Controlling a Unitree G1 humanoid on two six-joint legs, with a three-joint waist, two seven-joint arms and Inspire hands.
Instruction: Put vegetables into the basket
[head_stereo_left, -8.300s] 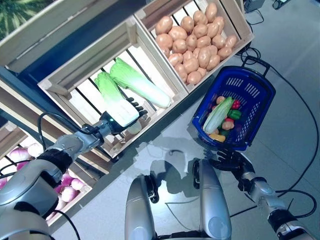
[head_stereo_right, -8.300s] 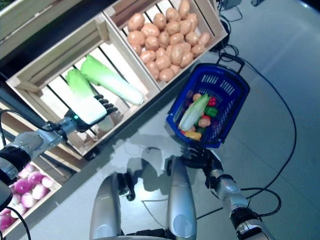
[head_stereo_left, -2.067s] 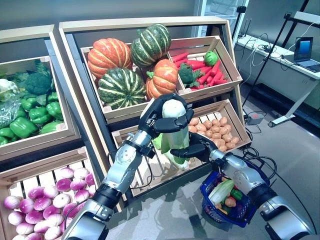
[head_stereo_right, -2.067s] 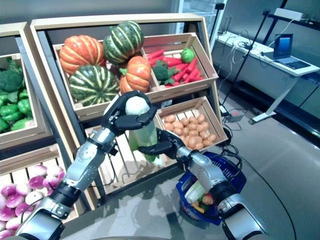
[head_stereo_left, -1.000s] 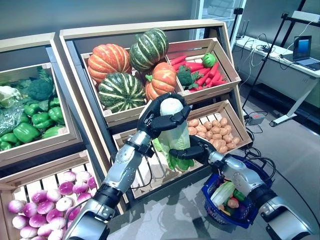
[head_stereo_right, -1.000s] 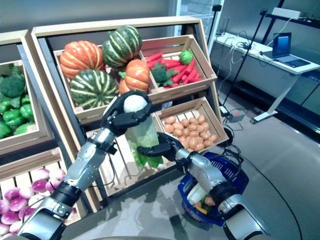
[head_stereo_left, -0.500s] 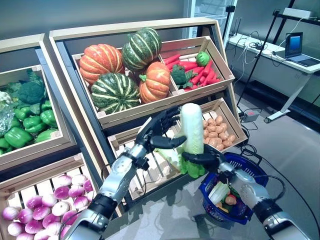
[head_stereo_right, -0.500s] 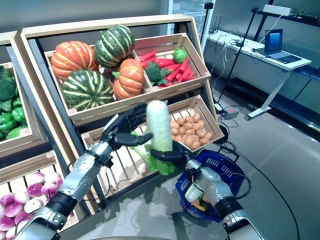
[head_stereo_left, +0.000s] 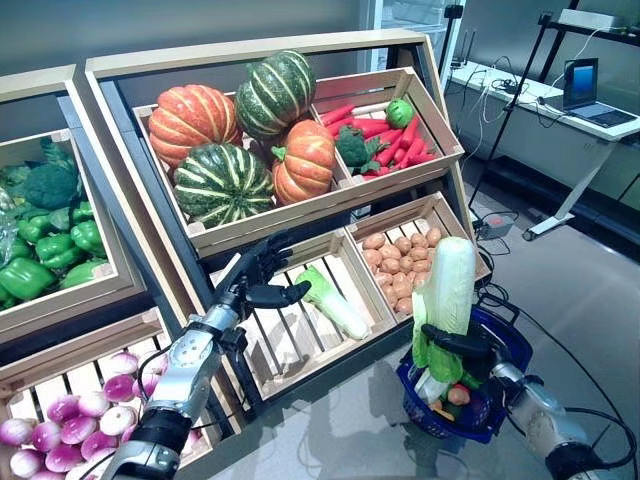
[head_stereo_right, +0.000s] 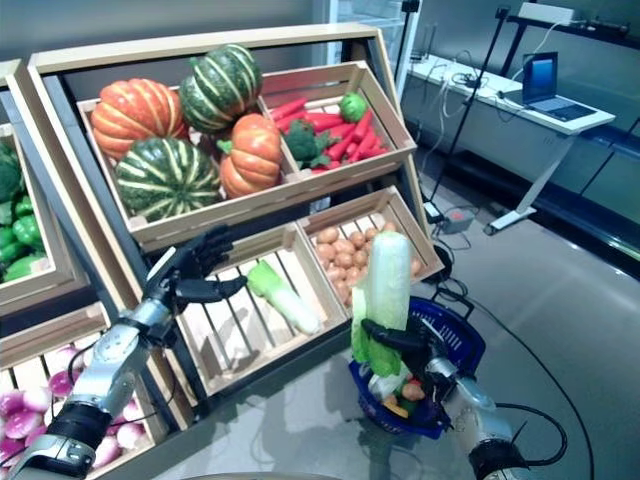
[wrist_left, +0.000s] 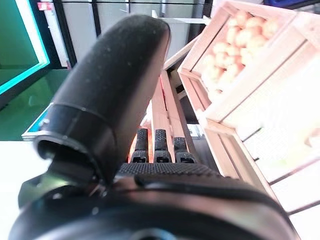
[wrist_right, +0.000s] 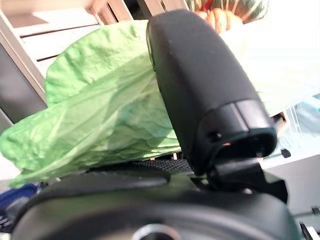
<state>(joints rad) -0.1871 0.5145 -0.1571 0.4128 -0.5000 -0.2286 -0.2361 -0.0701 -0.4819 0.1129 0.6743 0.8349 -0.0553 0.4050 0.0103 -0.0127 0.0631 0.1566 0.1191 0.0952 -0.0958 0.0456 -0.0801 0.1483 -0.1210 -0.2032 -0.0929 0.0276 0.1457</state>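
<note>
The left hand (head_stereo_left: 262, 283) hangs with fingers spread and empty before the slatted wooden crate (head_stereo_left: 300, 345), where one pale green napa cabbage (head_stereo_left: 332, 302) lies. Further right, the right hand (head_stereo_left: 462, 345) grips a second long napa cabbage (head_stereo_left: 446, 290), upright, leafy end down, just over the blue plastic basket (head_stereo_left: 500, 405) of mixed vegetables.

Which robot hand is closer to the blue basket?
Right. The right hand holds a cabbage just above the blue basket; the left hand, open, is by the slatted crate.
</note>
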